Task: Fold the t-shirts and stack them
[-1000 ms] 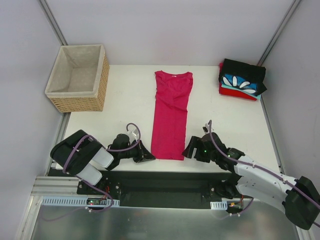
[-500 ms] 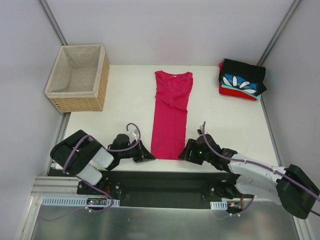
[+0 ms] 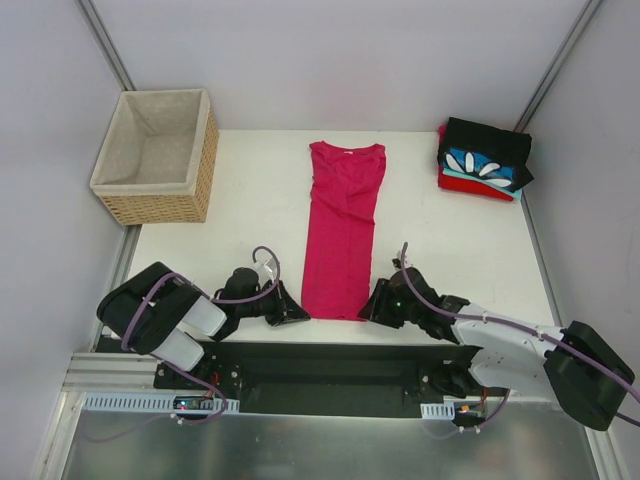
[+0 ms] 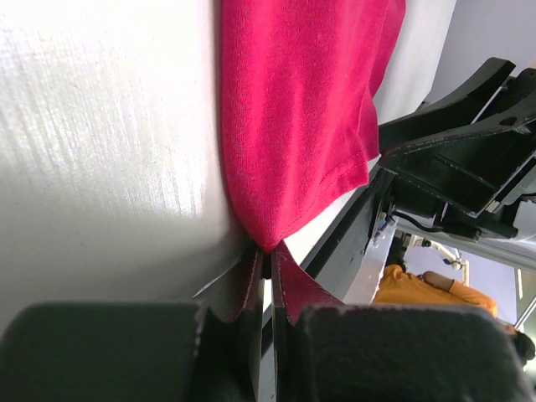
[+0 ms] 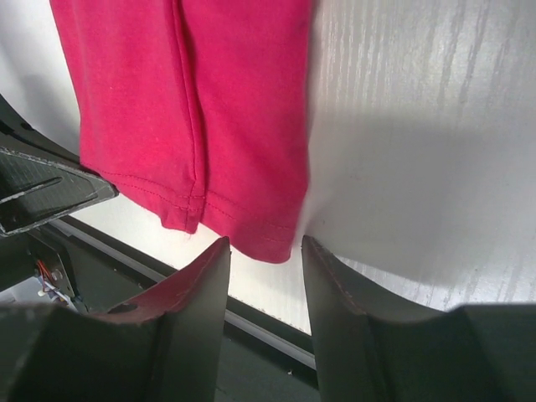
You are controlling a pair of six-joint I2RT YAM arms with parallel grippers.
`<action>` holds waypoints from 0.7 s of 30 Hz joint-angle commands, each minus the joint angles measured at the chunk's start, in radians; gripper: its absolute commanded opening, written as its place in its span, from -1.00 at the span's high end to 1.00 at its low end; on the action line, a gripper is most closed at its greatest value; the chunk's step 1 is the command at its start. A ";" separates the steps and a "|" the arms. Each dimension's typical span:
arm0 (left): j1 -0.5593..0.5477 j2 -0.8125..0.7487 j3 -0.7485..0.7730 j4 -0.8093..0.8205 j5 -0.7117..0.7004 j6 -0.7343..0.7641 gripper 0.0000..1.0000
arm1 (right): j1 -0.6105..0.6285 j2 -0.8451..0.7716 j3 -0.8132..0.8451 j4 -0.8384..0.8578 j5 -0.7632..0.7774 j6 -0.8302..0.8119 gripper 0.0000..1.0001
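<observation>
**Location.** The shirt [image 3: 342, 235] lies flat on the bench [image 3: 450, 240], folded into a long narrow strip. Its collar is at the far end and its hem at the near edge, between the arms. The stack [image 3: 483, 160] sits in the far right corner, well apart.

**Handling.** The cloth is light, soft and limp, so expect sag and some sliding on the smooth bench. Take hold at both hem corners, through all layers.

**Tool state.** The left tool [image 4: 270, 260] is clenched on the left hem corner. The right tool [image 5: 264, 247] has its jaws apart, straddling the right hem corner and gripping nothing.

**Views.** The top view shows the whole strip and the stack, but not the contact at the tool tips. The left wrist view confirms the pinch. The right wrist view shows the layered hem and the gap beside each finger.
</observation>
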 commanded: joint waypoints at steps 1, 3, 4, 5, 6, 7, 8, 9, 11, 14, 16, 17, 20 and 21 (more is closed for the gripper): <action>-0.014 -0.010 -0.027 -0.125 -0.051 0.060 1.00 | 0.007 0.050 0.014 0.011 0.028 -0.009 0.15; -0.014 -0.018 -0.027 -0.132 -0.055 0.062 1.00 | 0.008 0.069 0.016 0.024 0.026 -0.014 0.16; -0.014 -0.021 -0.027 -0.140 -0.055 0.062 1.00 | 0.008 0.084 0.018 0.033 0.028 -0.015 0.17; -0.014 -0.025 -0.027 -0.140 -0.055 0.063 1.00 | 0.008 0.090 0.019 0.038 0.028 -0.017 0.17; -0.014 -0.027 -0.027 -0.142 -0.055 0.063 1.00 | 0.007 0.096 0.019 0.045 0.026 -0.020 0.18; -0.014 -0.027 -0.030 -0.145 -0.056 0.065 1.00 | 0.008 0.104 0.019 0.055 0.026 -0.018 0.20; -0.014 -0.030 -0.030 -0.148 -0.058 0.065 1.00 | 0.008 0.113 0.019 0.059 0.024 -0.018 0.21; -0.014 -0.032 -0.028 -0.149 -0.061 0.066 1.00 | 0.008 0.119 0.018 0.062 0.023 -0.018 0.28; -0.014 -0.033 -0.033 -0.151 -0.061 0.065 1.00 | 0.007 0.125 0.016 0.070 0.021 -0.015 0.37; -0.014 -0.035 -0.035 -0.154 -0.068 0.066 1.00 | 0.007 0.124 0.019 0.064 0.023 -0.015 0.70; -0.014 -0.038 -0.036 -0.155 -0.074 0.065 1.00 | 0.007 0.118 0.019 0.041 0.029 -0.014 0.99; -0.014 -0.039 -0.039 -0.155 -0.078 0.063 1.00 | 0.007 0.115 0.019 0.036 0.031 -0.014 0.99; -0.014 -0.062 -0.042 -0.158 -0.082 0.060 1.00 | 0.007 0.079 0.015 0.001 0.041 -0.021 0.99; -0.014 -0.071 -0.045 -0.169 -0.084 0.060 1.00 | 0.007 0.047 0.014 -0.011 0.043 -0.024 0.99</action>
